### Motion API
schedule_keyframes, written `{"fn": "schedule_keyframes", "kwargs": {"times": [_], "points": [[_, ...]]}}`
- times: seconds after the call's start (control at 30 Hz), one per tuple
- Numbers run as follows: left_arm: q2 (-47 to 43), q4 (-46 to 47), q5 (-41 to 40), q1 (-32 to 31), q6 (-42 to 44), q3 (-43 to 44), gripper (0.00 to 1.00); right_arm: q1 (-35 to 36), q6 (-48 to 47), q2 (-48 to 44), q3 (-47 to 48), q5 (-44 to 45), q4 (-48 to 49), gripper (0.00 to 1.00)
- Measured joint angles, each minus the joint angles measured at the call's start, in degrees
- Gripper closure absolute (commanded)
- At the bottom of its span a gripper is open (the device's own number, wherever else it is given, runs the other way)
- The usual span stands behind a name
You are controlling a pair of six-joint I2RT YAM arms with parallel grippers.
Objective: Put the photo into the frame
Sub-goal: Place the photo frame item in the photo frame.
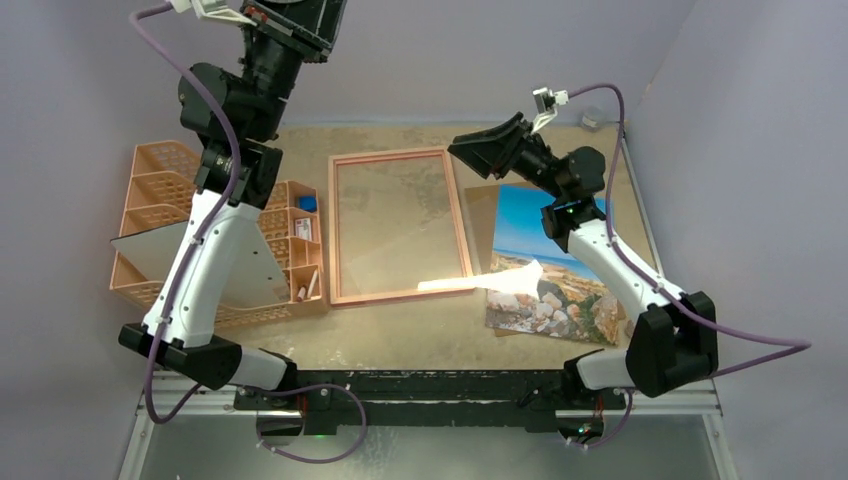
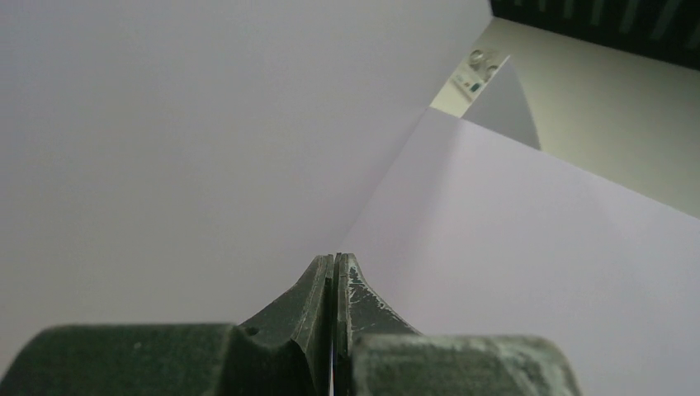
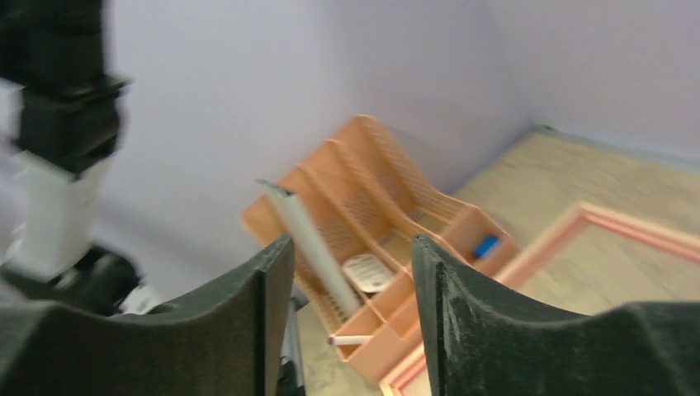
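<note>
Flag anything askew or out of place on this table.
The photo lies tilted on a brown board, right of the frame, not square with it. A pale sheet leans slanted across the orange organiser.

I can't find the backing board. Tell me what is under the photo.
A brown backing board sticks out past the left edge of the photo. How far it runs underneath is hidden by the photo and the right arm.
</note>
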Motion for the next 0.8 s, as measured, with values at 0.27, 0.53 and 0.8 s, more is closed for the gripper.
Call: {"fn": "schedule_keyframes", "kwargs": {"times": [0.27, 0.53, 0.8], "points": [[0.8, -13.5, -0.8, 0.0, 8.0, -3.8, 0.39, 0.0, -13.4, -2.3, 0.0, 19.6, -34.9, 0.3], [8.3, -27.6, 7.2, 0.0, 16.3, -10.7, 0.2, -1.0, -14.1, -2.7, -2.0, 34.1, -59.8, 0.23], [22.5, -34.5, 16.0, 0.0, 21.9, -20.7, 0.2, -2.3, -8.2, -7.4, -7.8, 37.9, -78.7, 0.16]]}}
